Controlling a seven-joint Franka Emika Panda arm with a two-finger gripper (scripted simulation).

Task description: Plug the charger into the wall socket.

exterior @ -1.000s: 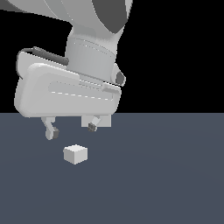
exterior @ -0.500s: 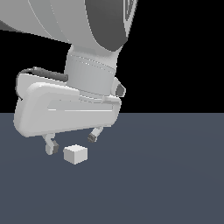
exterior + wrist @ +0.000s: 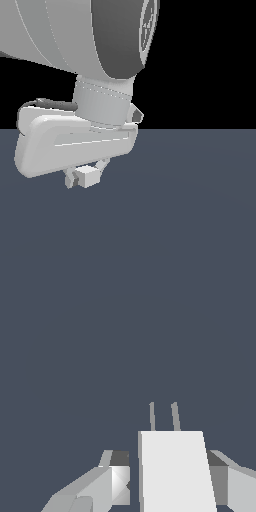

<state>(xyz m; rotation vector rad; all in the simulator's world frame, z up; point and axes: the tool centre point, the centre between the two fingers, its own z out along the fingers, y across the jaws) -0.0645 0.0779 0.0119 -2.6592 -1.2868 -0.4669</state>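
The charger (image 3: 87,176) is a small plain white cube on the dark grey floor. In the wrist view (image 3: 172,471) it shows two thin prongs pointing away. My gripper (image 3: 86,178) is lowered over it with one finger on each side. In the wrist view one finger (image 3: 119,478) stands a narrow gap off the cube, and the other finger (image 3: 220,478) is right against its right side. The jaws are open around the cube and it rests on the floor. The wall socket is out of view in both frames.
The dark grey floor (image 3: 200,200) stretches flat around the gripper, with a black background behind it. The large white arm link (image 3: 75,35) fills the upper part of the exterior view.
My gripper has come down from above the cube until its fingers straddle it. The fingers stand closer together than before. The cube has not moved.
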